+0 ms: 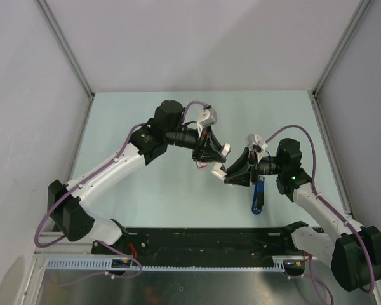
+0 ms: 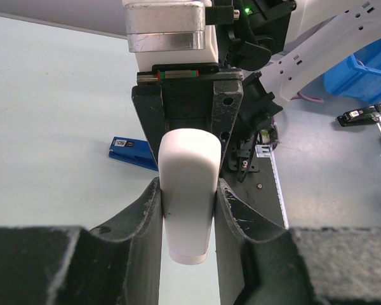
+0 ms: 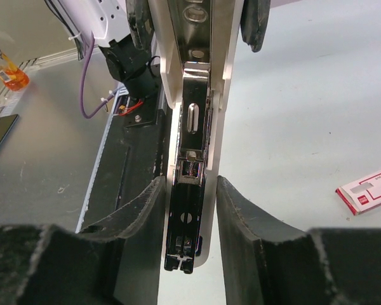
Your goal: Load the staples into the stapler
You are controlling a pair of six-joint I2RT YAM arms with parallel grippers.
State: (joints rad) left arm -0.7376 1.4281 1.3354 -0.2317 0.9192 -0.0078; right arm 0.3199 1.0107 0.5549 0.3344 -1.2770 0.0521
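Staples box (image 3: 367,190) shows a red-and-white label, writing too small to read.

Count of items in view:

- White robot arms with black joints: two, the left arm (image 1: 114,166) and the right arm (image 1: 324,213).
- Black two-finger grippers: two, the left gripper (image 2: 189,185) and the right gripper (image 3: 191,182).
- Staplers: two. One is a white plastic stapler with an open silvery metal channel (image 3: 192,127). The other is a small slim bright blue stapler with black parts (image 1: 258,198).
- Flat pink-and-white cardboard box (image 3: 368,190): one.
- Purple cables: two, a left cable (image 1: 44,222) and a right cable (image 1: 305,136).
- Pale green table (image 1: 178,210): one.
- Blue plastic bin (image 2: 359,73): one.

Individual staples cannot be made out, so they are not counted.
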